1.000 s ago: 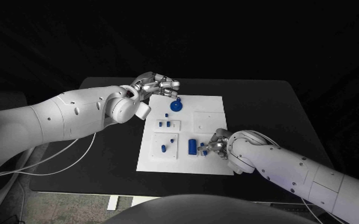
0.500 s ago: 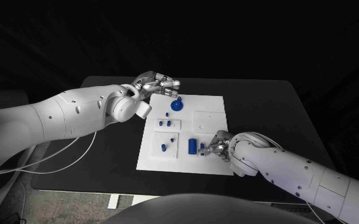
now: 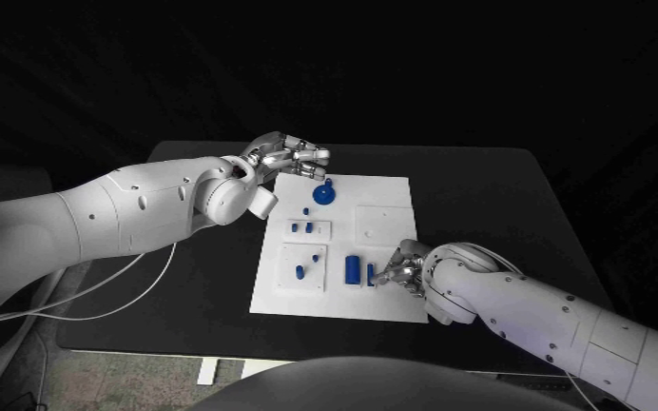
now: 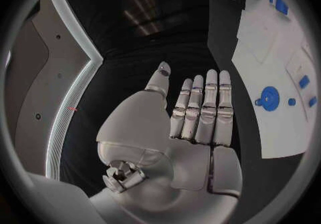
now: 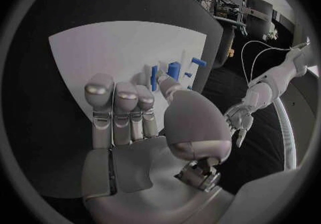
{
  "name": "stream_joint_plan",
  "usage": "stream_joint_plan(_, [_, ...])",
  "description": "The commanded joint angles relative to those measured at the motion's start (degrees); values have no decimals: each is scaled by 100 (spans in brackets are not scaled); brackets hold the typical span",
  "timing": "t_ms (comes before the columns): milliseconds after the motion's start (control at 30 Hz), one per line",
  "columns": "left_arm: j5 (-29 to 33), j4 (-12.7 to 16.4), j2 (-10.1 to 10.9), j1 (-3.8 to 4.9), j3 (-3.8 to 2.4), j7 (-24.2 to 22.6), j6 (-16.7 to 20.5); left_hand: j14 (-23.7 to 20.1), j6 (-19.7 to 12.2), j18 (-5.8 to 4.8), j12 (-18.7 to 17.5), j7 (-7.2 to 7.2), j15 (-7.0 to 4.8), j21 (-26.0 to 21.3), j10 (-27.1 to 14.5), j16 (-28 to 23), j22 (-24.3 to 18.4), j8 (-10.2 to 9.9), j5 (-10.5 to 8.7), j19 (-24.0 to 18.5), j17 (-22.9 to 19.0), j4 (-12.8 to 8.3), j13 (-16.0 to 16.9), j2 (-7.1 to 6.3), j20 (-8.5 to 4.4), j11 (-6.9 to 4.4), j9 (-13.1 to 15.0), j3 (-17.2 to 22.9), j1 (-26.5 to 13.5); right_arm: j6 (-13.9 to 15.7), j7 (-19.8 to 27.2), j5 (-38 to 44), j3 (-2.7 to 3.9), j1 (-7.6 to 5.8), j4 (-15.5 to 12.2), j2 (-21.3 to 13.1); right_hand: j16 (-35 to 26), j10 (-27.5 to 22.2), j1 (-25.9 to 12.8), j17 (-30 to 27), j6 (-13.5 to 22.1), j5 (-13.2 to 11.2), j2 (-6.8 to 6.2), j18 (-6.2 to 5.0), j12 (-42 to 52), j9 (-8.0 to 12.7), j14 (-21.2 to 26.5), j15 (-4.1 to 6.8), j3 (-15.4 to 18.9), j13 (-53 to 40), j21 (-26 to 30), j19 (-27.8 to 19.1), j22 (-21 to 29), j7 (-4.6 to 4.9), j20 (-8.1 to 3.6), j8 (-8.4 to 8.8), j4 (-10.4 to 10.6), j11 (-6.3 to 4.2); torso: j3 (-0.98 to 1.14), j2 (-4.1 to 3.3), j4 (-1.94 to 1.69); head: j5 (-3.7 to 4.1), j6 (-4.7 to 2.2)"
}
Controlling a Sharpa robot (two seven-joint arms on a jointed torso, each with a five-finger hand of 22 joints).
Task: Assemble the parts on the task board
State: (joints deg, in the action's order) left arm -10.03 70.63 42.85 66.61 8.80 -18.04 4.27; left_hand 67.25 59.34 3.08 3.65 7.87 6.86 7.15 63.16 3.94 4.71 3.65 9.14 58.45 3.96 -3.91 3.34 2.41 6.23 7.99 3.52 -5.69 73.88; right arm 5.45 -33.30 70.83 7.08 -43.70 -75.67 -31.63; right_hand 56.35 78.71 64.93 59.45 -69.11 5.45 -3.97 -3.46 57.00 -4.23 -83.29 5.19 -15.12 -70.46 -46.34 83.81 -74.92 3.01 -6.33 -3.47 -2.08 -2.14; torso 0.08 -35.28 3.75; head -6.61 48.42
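The white task board (image 3: 384, 240) lies in the middle of the black table. On it are a round blue part (image 3: 323, 192), small blue parts (image 3: 304, 227) in a frame at its left, and a blue cylinder (image 3: 354, 268) beside a slim blue piece (image 3: 370, 275). My right hand (image 3: 399, 271) hovers at the board's near right, its thumb tip right beside the slim piece (image 5: 154, 78), holding nothing that I can see. My left hand (image 3: 285, 156) hangs over the board's far left corner, fingers straight and empty (image 4: 197, 117). The round part (image 4: 269, 98) lies just beyond its fingertips.
The black table (image 3: 466, 183) stretches out to the right of the board. A white cable (image 3: 124, 292) trails off the table's left edge under my left arm. A raised square plate (image 3: 385, 219) sits on the board's right half.
My right hand has edged slightly toward the table's near edge, its fingers drawing back a little from the slim blue piece. My left hand has stayed in place.
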Motion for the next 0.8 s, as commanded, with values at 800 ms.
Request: stream_joint_plan(800, [914, -631, -158, 4, -4, -591, 329, -239, 44, -99, -23, -30, 48, -155, 87, -38, -52, 2, 80, -211, -12, -19, 5, 78, 47, -43, 2, 28, 84, -209, 2947, -1934, 1036, -263, 816, -187, -1291, -605, 345, -876, 331, 718, 249, -111, -1623, 19, 183, -21, 483, 1219, 2596, -149, 349, 102, 15, -12, -431, 59, 28, 191, 94, 129, -650])
